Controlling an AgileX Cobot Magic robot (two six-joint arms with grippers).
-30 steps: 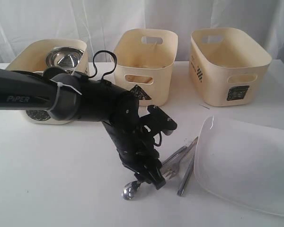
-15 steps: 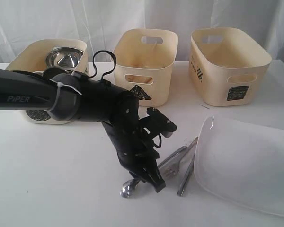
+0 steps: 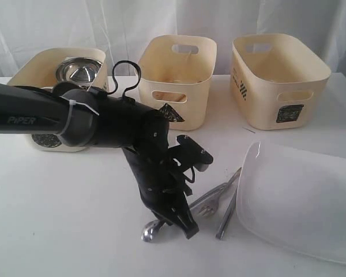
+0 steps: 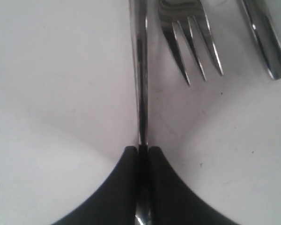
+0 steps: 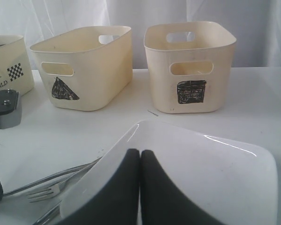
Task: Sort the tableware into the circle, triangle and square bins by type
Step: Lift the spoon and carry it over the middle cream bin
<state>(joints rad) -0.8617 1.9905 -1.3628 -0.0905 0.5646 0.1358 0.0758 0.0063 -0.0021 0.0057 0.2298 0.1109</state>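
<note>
**Exterior and wrist views.** Left gripper (image 4: pixel 143 151) has its fingers clenched on the thin handle of the spoon (image 3: pixel 149 232), at 6 o'clock on the table (image 3: pixel 57 219). The fork (image 4: pixel 191 44) lies just beside the spoon, toward 3 o'clock, its handle touching it. The plate (image 3: pixel 300 202) sits at 4 o'clock. Right gripper (image 5: pixel 140 157) is clenched on nothing, the plate just beyond its tips. Three bins stand at 10 (image 3: pixel 43 72), 12 (image 3: pixel 179 81) and 2 o'clock (image 3: pixel 277 81); the first holds a bowl (image 3: pixel 79 70).
</note>
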